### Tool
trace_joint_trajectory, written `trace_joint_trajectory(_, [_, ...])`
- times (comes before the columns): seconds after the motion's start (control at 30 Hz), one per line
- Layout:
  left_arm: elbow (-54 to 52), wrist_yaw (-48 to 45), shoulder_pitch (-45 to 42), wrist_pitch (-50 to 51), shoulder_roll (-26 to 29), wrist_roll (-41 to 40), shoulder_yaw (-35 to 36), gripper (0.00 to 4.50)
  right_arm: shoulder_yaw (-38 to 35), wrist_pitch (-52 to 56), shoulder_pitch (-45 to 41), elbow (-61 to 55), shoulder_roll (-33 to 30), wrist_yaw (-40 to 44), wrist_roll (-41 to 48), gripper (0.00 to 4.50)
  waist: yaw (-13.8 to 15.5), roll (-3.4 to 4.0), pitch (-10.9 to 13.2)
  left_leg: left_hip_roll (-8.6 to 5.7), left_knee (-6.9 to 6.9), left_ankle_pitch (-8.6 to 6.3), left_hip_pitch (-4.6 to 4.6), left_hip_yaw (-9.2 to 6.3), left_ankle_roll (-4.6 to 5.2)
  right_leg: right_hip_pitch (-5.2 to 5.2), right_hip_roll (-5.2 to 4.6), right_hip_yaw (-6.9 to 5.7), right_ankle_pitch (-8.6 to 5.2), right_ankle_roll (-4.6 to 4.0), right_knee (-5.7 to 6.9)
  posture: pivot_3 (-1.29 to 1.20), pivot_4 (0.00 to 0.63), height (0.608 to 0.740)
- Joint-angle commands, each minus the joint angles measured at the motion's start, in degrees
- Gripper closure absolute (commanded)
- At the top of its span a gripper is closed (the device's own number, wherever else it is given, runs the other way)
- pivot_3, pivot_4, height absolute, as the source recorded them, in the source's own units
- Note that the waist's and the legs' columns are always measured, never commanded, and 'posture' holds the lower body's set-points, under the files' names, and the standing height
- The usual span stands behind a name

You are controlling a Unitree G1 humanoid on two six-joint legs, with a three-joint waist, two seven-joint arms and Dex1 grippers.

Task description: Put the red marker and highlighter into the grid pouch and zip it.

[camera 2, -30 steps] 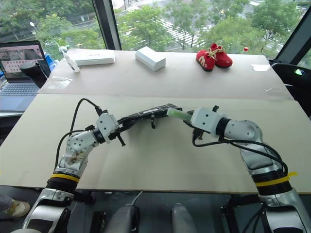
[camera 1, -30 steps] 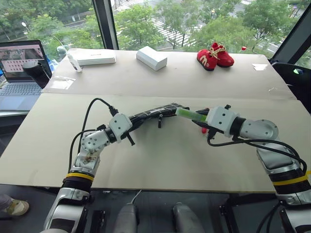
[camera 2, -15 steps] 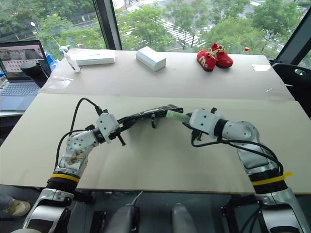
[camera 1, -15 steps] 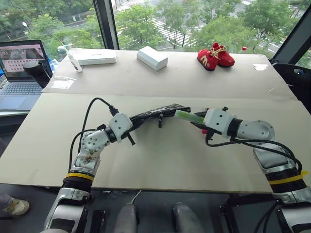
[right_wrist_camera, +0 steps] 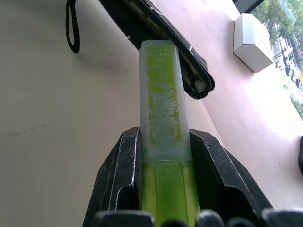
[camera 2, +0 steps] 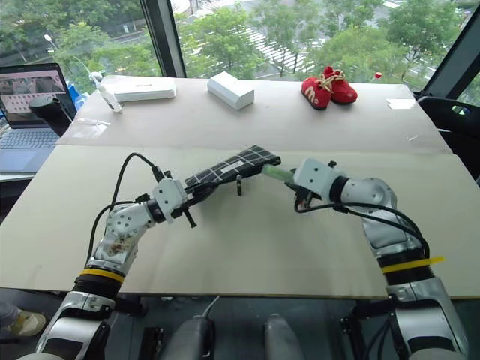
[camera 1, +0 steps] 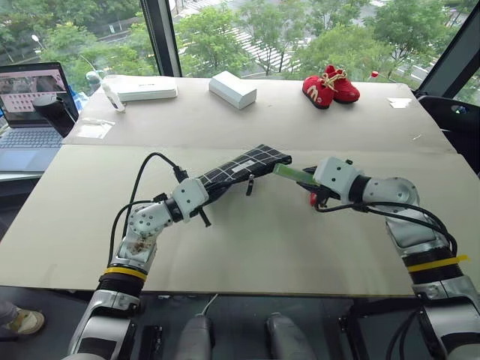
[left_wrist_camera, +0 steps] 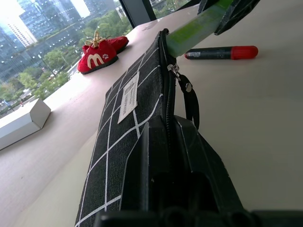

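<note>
Highlighter [right_wrist_camera: 163, 156] tip just beside grid pouch [camera 1: 238, 169] open zipper edge.

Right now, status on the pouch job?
Left gripper shut on grid pouch. Right gripper shut on highlighter, tip at pouch mouth. Red marker on table. Path unobstructed.

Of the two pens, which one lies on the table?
The red marker, half black and half red, lies on the table. The green highlighter is off it, held in the right gripper.

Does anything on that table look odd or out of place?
A pair of tiny red shoes sits at the table's far edge, out of keeping with the pens. Nearer, the red marker lies loose on the table beside the grid pouch.
</note>
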Motion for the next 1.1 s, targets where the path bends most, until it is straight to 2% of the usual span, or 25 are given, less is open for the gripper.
trace_joint_trajectory(0.03, [-0.2, -0.2, 0.4, -3.3, 0.6, 0.6, -0.6, 4.50, -2.4, 4.3, -2.0, -2.0, 0.7, 2.1, 4.2, 3.45, 0.0, 0.00, 0.0, 0.00, 0.00, 0.00, 0.00, 0.00, 0.00, 0.00, 0.00, 0.00, 0.00, 0.00, 0.00, 0.00, 0.150, 0.729])
trace_joint_trajectory(0.17, [1.0, -0.2, 0.5, -4.7, 0.9, 0.9, -0.9, 4.50, -2.8, 8.2, -1.7, -3.1, 0.4, 4.7, 6.9, 3.45, 0.2, 0.00, 0.0, 0.00, 0.01, 0.00, -0.01, 0.00, 0.00, 0.01, 0.00, -0.01, 0.00, 0.00, 0.01, 0.00, 0.150, 0.729])
trace_joint_trajectory(0.33, [2.2, -0.2, 0.5, -6.1, 1.0, 1.1, -1.2, 4.50, -0.8, 10.2, -3.3, -3.2, 0.9, 5.0, 5.4, 3.45, 0.1, 0.00, 0.0, 0.00, 0.01, 0.00, 0.00, 0.00, 0.00, 0.00, 0.00, -0.01, 0.00, 0.00, 0.02, 0.00, 0.150, 0.729])
trace_joint_trajectory(0.5, [3.2, -0.4, 0.1, -6.8, 0.9, 0.7, -1.3, 4.50, 6.7, 7.8, -5.9, -4.5, 1.6, 4.1, -3.1, 3.45, -0.2, 0.01, 0.0, 0.02, 0.00, 0.00, 0.00, 0.00, 0.00, -0.04, 0.01, -0.02, 0.00, 0.00, 0.05, 0.00, 0.150, 0.729])
trace_joint_trajectory(0.73, [4.1, -0.6, -0.6, -7.0, 0.5, 0.2, -1.2, 4.50, 13.6, 8.0, -10.1, -2.9, 6.1, 0.8, -12.0, 3.45, 0.0, 0.01, 0.0, 0.00, 0.01, 0.00, -0.03, 0.00, 0.00, -0.08, 0.00, -0.02, 0.00, 0.00, 0.08, 0.00, 0.150, 0.729])
trace_joint_trajectory(0.9, [3.0, -0.8, -0.8, -5.7, 0.2, -1.7, -0.4, 4.50, 18.7, 2.9, -11.8, -1.1, 9.0, -1.7, -18.4, 3.45, 0.1, 0.01, 0.0, 0.01, 0.04, 0.00, -0.02, 0.00, 0.00, -0.08, 0.01, -0.04, 0.00, 0.00, 0.11, 0.00, 0.150, 0.729])
trace_joint_trajectory(1.1, [1.7, -2.9, -1.7, -4.3, 0.3, -4.7, 0.4, 4.50, 21.5, -11.5, -11.3, 1.1, 9.0, -5.1, -21.8, 3.45, 0.1, 0.01, 0.0, 0.01, 0.04, 0.00, -0.02, -0.01, 0.00, -0.09, 0.00, -0.04, 0.00, 0.00, 0.11, 0.00, 0.150, 0.729])
